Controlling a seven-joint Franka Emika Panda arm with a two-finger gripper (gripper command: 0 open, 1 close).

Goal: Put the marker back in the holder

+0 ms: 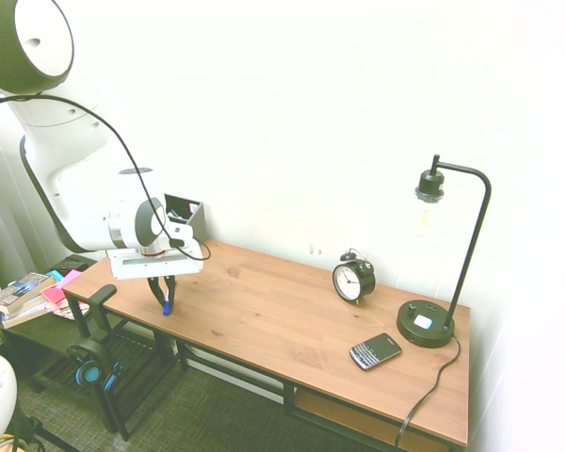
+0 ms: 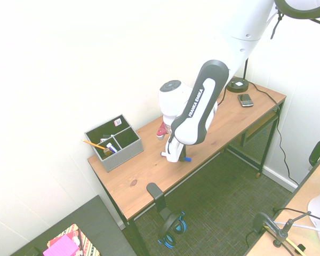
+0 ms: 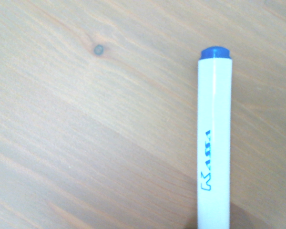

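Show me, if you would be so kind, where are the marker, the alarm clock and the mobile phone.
Marker (image 3: 214, 119): wrist view, on its white barrel.
Alarm clock (image 1: 350, 282): first exterior view, on its dial.
Mobile phone (image 1: 376, 351): first exterior view, on its front.

The counter (image 1: 264, 292) is smooth wood with visible grain; the marker (image 3: 214, 114), smooth glossy plastic; the holder (image 2: 126, 158), matt, cloth-like; the lamp (image 1: 424, 323), dark and smooth.

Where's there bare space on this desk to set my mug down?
Bare wood lies between the pincer and the alarm clock. Crowded: the right end, with phone, clock and lamp, and around the marker.
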